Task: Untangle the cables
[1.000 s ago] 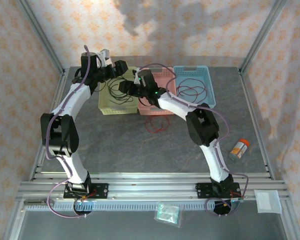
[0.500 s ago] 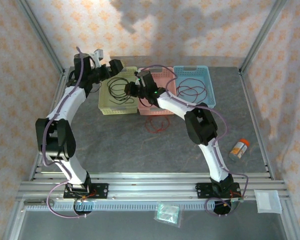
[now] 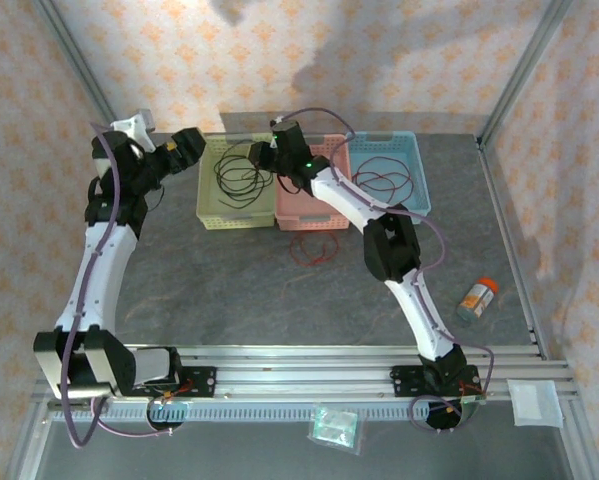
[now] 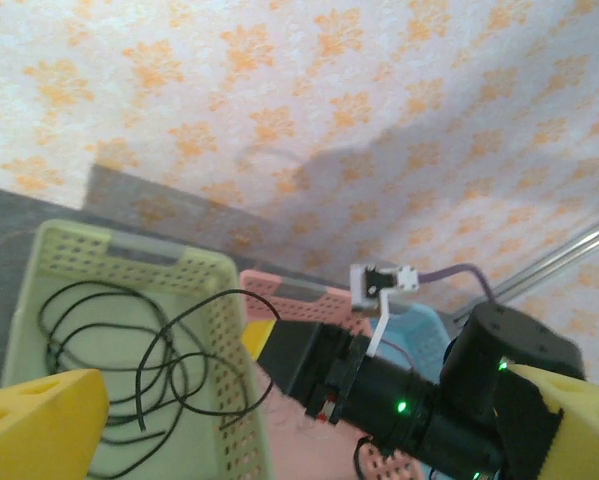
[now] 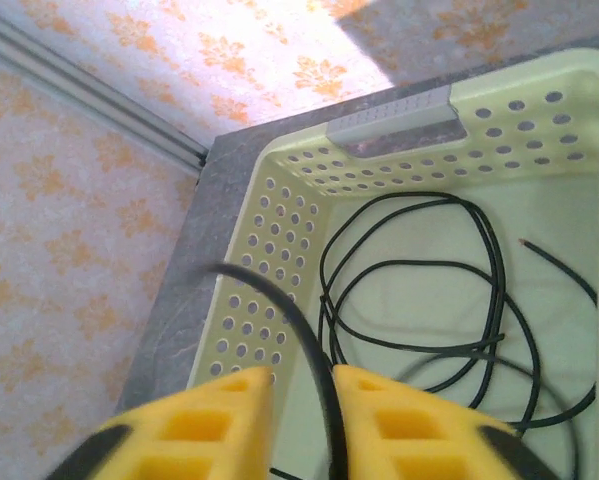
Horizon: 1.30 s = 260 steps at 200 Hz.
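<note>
The pale green plastic basket (image 3: 234, 222) (dotted with small round holes) held the thin black cable (image 5: 419, 196), curled flat in round loops. The left claw (image 3: 191, 145) gaped wide. The right claw (image 5: 304, 385) stood narrow around one strand arching up.

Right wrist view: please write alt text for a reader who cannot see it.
A black cable passes between the right gripper's yellow fingers, which stand slightly apart, over a pale green basket holding black cable loops. A patterned wall is behind.
</note>
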Tool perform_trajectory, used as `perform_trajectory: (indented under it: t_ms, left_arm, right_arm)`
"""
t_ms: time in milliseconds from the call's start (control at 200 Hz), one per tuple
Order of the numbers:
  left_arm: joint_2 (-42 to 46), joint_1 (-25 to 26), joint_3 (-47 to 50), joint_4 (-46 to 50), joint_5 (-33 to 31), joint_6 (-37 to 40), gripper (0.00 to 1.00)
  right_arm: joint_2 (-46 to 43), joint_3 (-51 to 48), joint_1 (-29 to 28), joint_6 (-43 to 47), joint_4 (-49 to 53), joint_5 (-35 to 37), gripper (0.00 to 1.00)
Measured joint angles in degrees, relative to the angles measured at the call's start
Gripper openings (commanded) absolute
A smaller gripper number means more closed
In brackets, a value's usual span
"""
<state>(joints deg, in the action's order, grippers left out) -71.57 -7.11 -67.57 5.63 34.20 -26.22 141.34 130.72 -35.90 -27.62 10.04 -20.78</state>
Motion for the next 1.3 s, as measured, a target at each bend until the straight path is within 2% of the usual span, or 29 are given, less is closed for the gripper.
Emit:
perform_trajectory:
  t_ms: [70,175,385,606,826,1021,1106,1227,1302]
  left_arm:
    - [1.46,0.37,2.91,1.27,-2.34,0.96,0.99]
    - [1.92,1.36,6.19,3.69,-6.08,2.34,0.99]
    - [2.93,7.61,9.07,6.14,-13.31,3.87,0.99]
    - [6.21,14.08,14.75,5.18,-18.67,3.58,0.99]
    - [10.32,21.14,23.74,2.01,-23.78,0.13,0.99]
    - [11.32,30.64,30.82,-3.08,-29.20,-5.51,0.99]
    - [10.91,34.62,33.00,-5.27,-31.78,-8.00,0.99]
    - [8.52,37.44,34.56,-9.29,-33.97,-10.23,0.99]
    - [7.23,37.88,35.67,-12.26,-34.77,-11.34,0.99]
  right_arm:
    - [1.44,2.25,0.00,1.11,1.57,0.02,0.46]
    - [2.10,3.91,0.00,2.58,4.48,-0.02,0.47]
    - [-0.20,2.73,-0.02,6.25,8.37,0.37,0.46]
    - [-19.71,-21.35,-0.33,9.55,6.62,3.08,0.47]
    - [-41.03,-47.50,-1.75,10.05,-1.77,7.61,0.45]
    - [-50.99,-66.97,-5.40,8.02,-7.34,12.72,0.45]
    - [-54.36,-74.25,-8.15,6.40,-9.16,16.61,0.51]
    - [-60.04,-83.19,-10.34,4.59,-12.22,21.14,0.58]
    - [-62.71,-86.09,-10.40,4.48,-13.11,23.61,0.58]
